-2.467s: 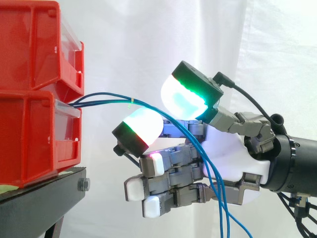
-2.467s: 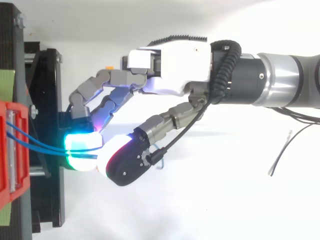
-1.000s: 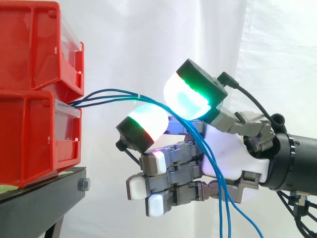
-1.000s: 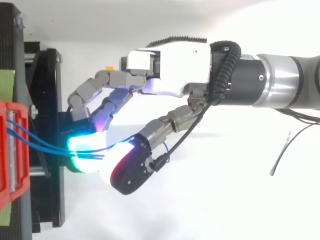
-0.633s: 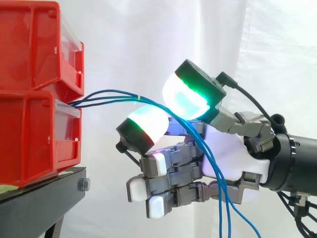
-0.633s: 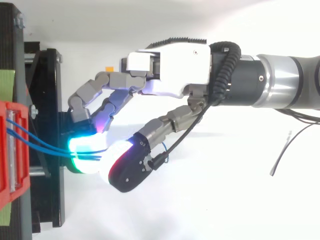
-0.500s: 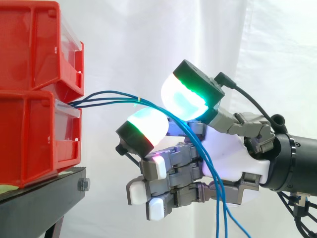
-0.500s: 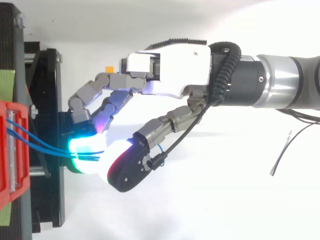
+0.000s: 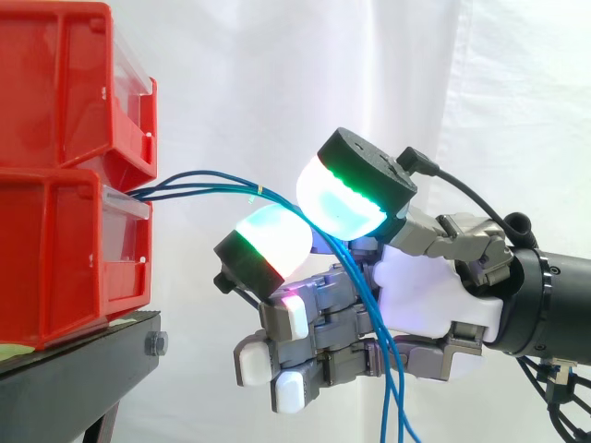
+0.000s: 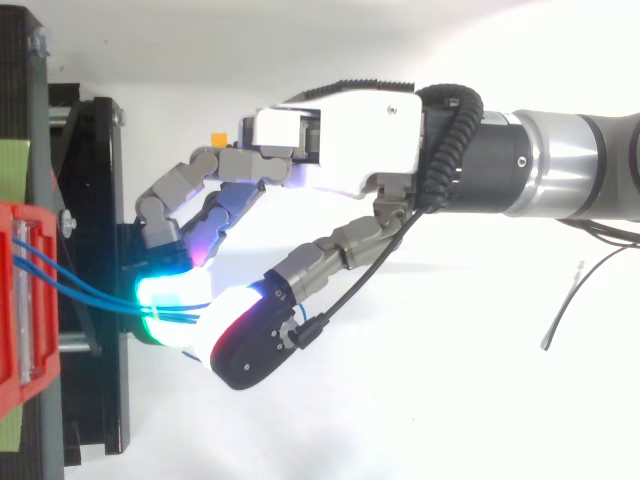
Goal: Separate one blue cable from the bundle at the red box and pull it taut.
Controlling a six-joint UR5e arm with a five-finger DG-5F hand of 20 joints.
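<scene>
Blue cables (image 9: 159, 189), thin, light, soft, prob. slippery, go from red box (image 9: 65, 249) in front of hand (image 9: 425, 286) across its palm; glowing pads (image 9: 268, 242) pinch them. Better take one strand just before pads.

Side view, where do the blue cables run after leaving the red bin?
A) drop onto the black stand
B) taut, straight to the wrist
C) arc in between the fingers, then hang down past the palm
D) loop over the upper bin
C: the cables arc from the lower red bin in between the fingers of the hand, then hang slack past its palm.
</scene>
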